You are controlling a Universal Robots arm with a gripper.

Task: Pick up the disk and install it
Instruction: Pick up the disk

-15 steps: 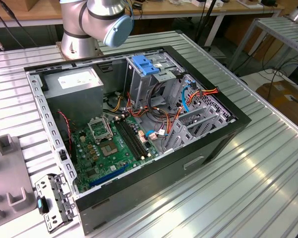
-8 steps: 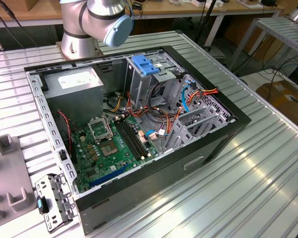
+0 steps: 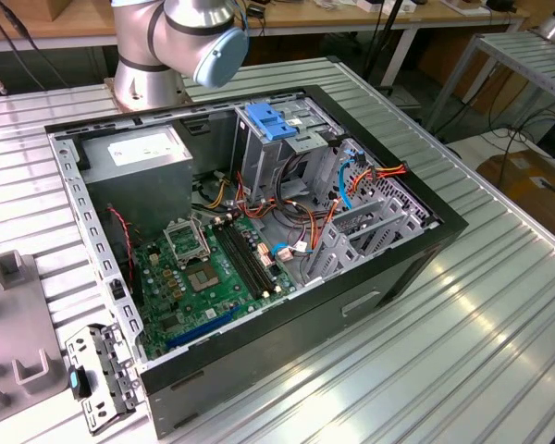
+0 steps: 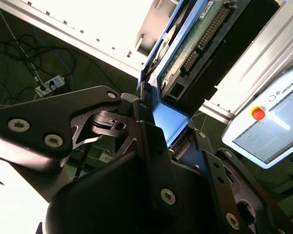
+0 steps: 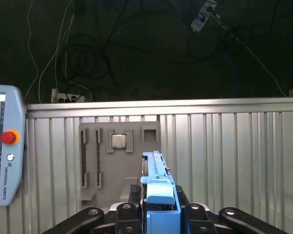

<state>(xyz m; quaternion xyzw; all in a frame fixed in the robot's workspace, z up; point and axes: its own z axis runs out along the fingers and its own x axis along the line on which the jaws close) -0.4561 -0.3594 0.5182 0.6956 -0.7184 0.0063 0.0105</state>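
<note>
Over the ribbed metal desk (image 5: 234, 161), the end effector (image 5: 158, 212) clamps the disk (image 5: 155, 165) by its blue-railed end; likely stiff, weighty, shock-sensitive.

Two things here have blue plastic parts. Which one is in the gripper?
The blue-railed disk, clamped between the fingers of the gripper. The other, the wide ribbed blue latch, sits on top of the drive cage inside the open computer case.

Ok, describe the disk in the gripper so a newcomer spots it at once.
In the first wrist view, find the ribbed aluminium table, then the black gripper in front of it. Clamped in it, edge-on, is the disk: a thin silver-grey metal slab with blue plastic rails. The flat grey tray beyond it has no blue.
</note>
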